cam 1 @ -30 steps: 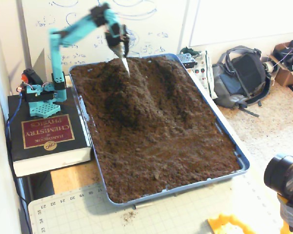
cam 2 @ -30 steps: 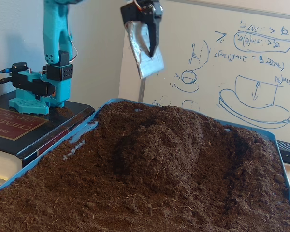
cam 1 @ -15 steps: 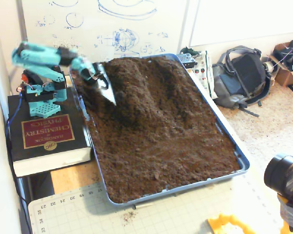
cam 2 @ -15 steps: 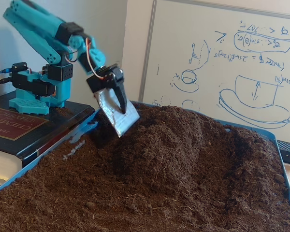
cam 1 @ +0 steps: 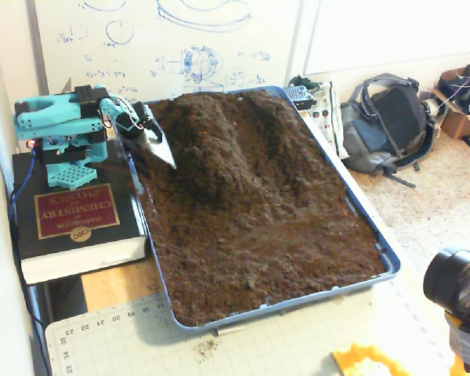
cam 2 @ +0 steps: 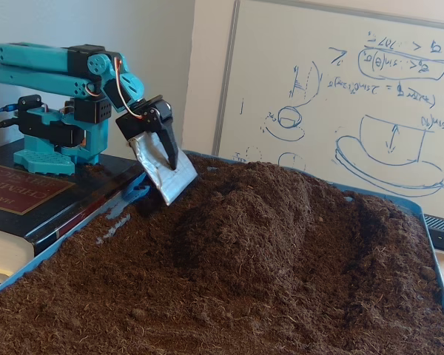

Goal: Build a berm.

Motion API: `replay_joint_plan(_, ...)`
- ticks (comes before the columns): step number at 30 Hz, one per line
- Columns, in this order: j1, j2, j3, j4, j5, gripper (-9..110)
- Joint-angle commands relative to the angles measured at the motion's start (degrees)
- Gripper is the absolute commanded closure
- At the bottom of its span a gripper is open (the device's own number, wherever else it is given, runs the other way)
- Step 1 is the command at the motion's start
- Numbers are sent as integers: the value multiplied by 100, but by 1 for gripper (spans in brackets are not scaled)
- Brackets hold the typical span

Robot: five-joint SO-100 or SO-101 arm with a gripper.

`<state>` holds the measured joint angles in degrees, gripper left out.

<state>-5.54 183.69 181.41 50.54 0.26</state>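
The berm (cam 1: pixel 211 145) is a raised ridge of dark brown crumbly soil at the far end of the blue tray (cam 1: pixel 363 213), with flatter soil in front of it. In a fixed view from the side the berm (cam 2: pixel 259 222) slopes down on both sides. My teal arm is folded low over its base. The gripper (cam 1: pixel 164 153) carries a silver foil-covered blade; it hovers just above the soil at the ridge's left flank, near the tray's left rim (cam 2: pixel 126 200). The gripper (cam 2: pixel 172 181) looks shut, its black finger lying flat on the blade, nothing else held.
The arm's base stands on a thick black book (cam 1: pixel 70 219) left of the tray. A whiteboard stands behind. A backpack (cam 1: pixel 388 125) and boxes lie on the floor at right. A cutting mat (cam 1: pixel 243 345) and a camera (cam 1: pixel 454 286) are in front.
The arm has folded down and back from high over the ridge's far end to the tray's left edge. The blade now sits low beside the ridge's left flank.
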Motion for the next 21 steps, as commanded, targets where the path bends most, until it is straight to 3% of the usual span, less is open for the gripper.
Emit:
replay_joint_plan(1, -62, 448, -167, 896, 35, 101)
replay_joint_plan(5, -62, 773, -167, 1793, 9, 101)
replay_joint_plan(21, -44, 870, -167, 1740, -44, 101)
